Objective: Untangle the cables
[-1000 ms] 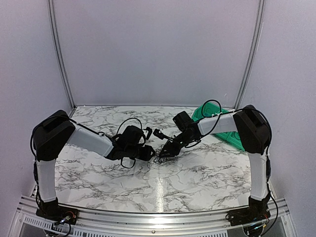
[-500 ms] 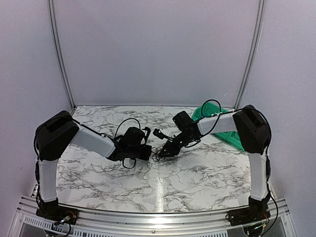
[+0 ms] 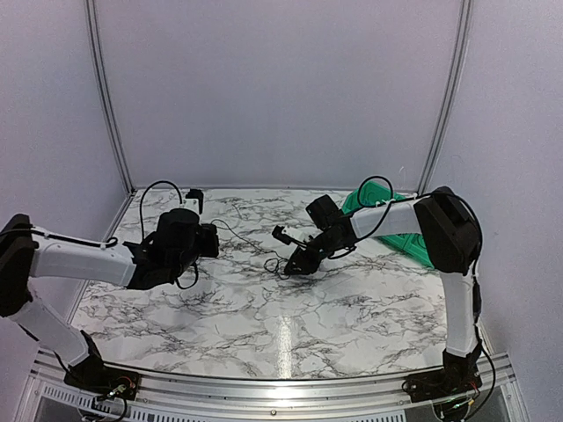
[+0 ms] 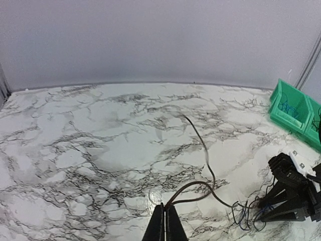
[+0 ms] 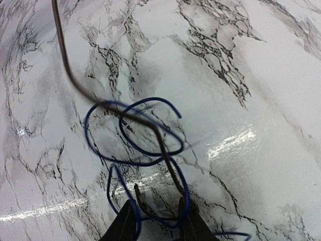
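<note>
Top view: left gripper [image 3: 211, 239], at far-left of table [image 3: 352, 303], is clamping a dark cable [image 3: 242, 238] that is running right and nearer toward the cables [image 3: 280, 265], a wad lying mid-table at right gripper [image 3: 295, 261]. Left wrist view: jaws are pinching shut on a bend in the dark cable; cable is looping right, then arcing far. Right wrist view: fingers [image 5: 128, 226] are standing apart, w/ blue cable [image 5: 143, 150] loops and dark cable lying btwn them, dark one slanting far-left.

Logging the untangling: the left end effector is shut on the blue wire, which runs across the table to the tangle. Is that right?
No: the left end effector is shut on the dark wire, not the blue wire; the left wrist view shows it. The rest holds.
</note>
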`<move>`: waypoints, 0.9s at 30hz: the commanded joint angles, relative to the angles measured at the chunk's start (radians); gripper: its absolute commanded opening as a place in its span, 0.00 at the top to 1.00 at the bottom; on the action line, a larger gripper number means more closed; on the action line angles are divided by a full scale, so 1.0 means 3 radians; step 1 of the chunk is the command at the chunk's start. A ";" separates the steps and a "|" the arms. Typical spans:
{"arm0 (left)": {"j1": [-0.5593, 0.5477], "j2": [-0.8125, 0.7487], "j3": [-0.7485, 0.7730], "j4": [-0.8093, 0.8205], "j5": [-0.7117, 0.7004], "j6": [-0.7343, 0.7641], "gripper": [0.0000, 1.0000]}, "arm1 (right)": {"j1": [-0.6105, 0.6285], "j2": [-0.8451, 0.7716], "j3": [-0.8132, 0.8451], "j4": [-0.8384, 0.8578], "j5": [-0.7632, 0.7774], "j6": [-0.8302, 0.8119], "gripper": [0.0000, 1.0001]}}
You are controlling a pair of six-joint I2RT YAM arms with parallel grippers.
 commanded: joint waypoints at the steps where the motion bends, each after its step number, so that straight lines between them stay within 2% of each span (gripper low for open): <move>1: 0.0017 -0.0643 -0.0172 0.0089 -0.0524 0.0406 1.00 | -0.0008 0.0323 -0.0087 -0.0473 0.0474 0.0015 0.71; 8: 0.0017 -0.1753 -0.0116 -0.0133 -0.0976 0.1055 1.00 | -0.0003 0.0436 -0.0024 -0.0570 0.0450 0.0001 0.74; 12: 0.0017 -0.2069 -0.0013 -0.0299 -0.1030 0.1213 1.00 | -0.0005 0.0414 -0.0012 -0.0574 0.0473 -0.0009 0.75; 15: 0.0018 -0.2131 0.0014 -0.0479 -0.0775 0.1181 1.00 | -0.0007 0.0353 -0.0011 -0.0565 0.0464 -0.0020 0.75; 19: 0.0018 -0.2043 -0.0025 -0.0684 -0.0286 0.0890 1.00 | -0.0012 0.0165 -0.0022 -0.0535 0.0423 -0.0035 0.72; 23: 0.0017 -0.1854 -0.0116 -0.0701 0.0193 0.0699 1.00 | -0.0029 -0.0208 -0.0044 -0.0524 0.0366 -0.0042 0.67; 27: 0.0017 -0.1621 -0.0135 -0.0702 0.0554 0.0635 1.00 | -0.0087 -0.0814 -0.0148 -0.0463 0.0202 -0.0050 0.62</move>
